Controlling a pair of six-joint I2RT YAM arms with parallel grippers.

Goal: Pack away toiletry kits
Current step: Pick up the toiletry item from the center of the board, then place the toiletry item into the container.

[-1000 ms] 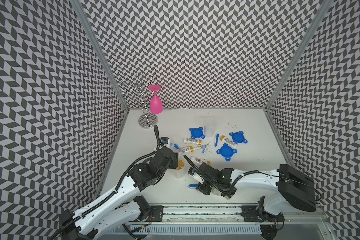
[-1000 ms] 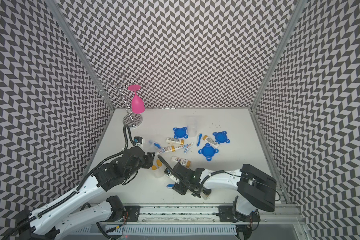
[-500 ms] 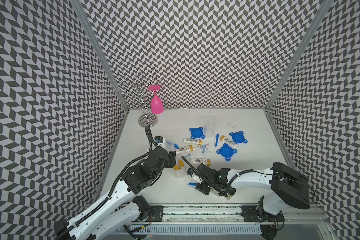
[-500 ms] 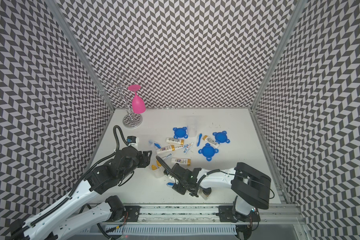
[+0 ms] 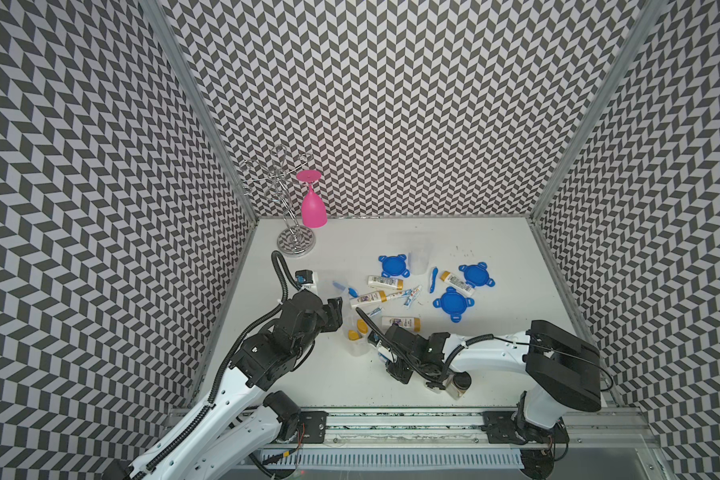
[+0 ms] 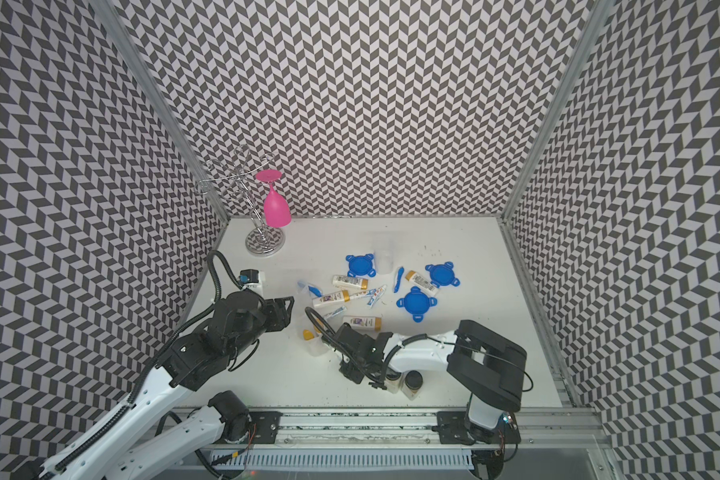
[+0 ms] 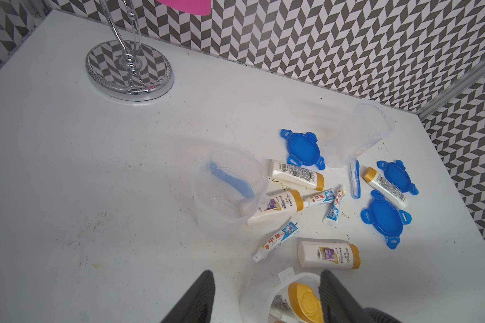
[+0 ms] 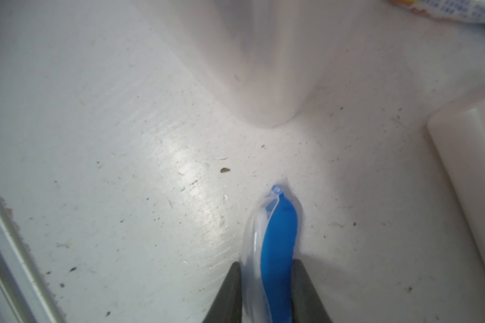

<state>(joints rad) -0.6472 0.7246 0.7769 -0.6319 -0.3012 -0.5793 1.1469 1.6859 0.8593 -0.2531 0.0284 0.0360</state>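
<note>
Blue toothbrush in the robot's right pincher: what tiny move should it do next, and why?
Probably lift it straight up a little. The right gripper looks closed on the wrapped blue toothbrush, which lies flat on the table. The open tub, flanked by the left gripper, stands close by, so the toothbrush must clear its rim before going in.

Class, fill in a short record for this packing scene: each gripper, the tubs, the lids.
Right gripper: shut on a blue toothbrush in clear wrap
Left gripper: open, holding nothing
Clear plastic tubs: three, none lidded; one holds a second toothbrush, one two gold-capped white bottles, one looks empty
Blue four-tab lids: three, lying loose on the white table
</note>
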